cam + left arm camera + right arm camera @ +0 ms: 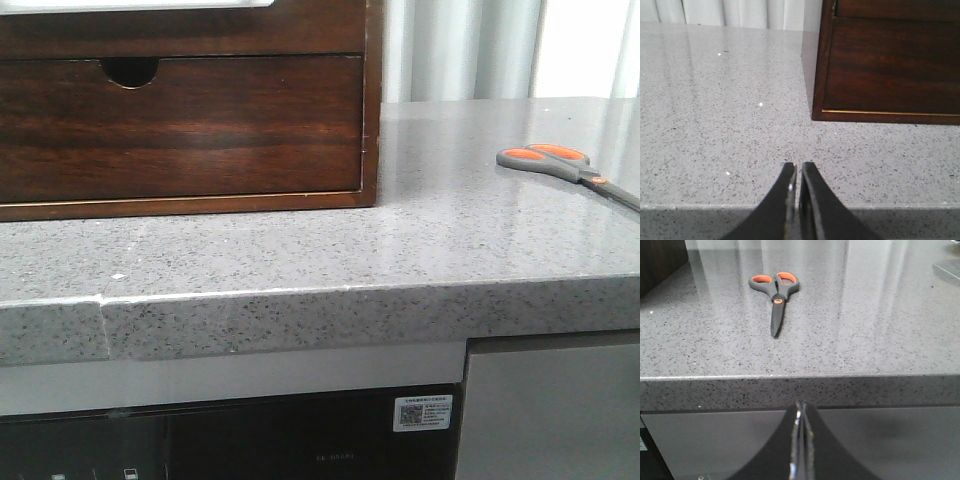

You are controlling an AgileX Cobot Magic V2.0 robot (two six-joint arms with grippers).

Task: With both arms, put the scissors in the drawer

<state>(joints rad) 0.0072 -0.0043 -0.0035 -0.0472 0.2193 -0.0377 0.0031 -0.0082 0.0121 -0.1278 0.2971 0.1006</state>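
Observation:
The scissors (560, 165) lie flat on the grey speckled counter at the far right, orange-lined handles to the left; the right wrist view shows the scissors (776, 295) with the blades pointing toward the counter's front edge. The drawer (180, 30), dark glossy wood with a white strip along its top, sits closed at the top of the wooden cabinet at back left. My left gripper (797, 167) is shut and empty, over the counter's front edge near the cabinet's corner. My right gripper (801, 405) is shut and empty, in front of and just below the counter edge, facing the scissors. Neither arm shows in the front view.
Below the drawer is a second drawer front with a semicircular finger notch (130, 70). The cabinet's corner post (821, 60) stands on the counter. The counter's front edge (300, 300) overhangs a dark appliance panel (250, 440) and a grey door (550, 410).

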